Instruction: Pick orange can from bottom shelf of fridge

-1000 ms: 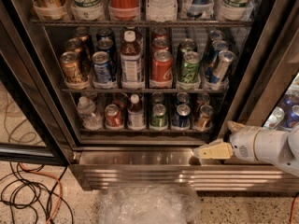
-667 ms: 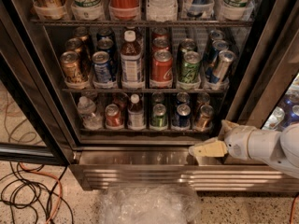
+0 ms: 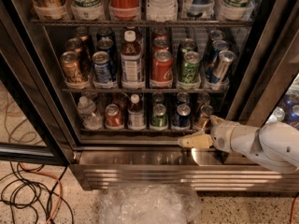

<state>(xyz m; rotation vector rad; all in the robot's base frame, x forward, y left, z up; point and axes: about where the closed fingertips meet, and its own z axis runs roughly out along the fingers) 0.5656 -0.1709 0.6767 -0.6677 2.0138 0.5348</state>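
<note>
Gripper point(image 3: 195, 139) low at fridge point(image 3: 42, 78) sill, just below and left of orange can point(image 3: 204, 116); grip fully open. Can at far right of bottom shelf point(image 3: 121, 130), beside dark can point(image 3: 182, 115). Lift to can height, centre, enter straight, spare neighbour.

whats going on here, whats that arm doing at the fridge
A robot arm extends in from the right toward the open fridge. Its gripper hangs just below the front edge of the bottom shelf, a little left of and lower than the orange can. The can stands at the shelf's right end, next to a blue can, and is not yet grasped.
</note>
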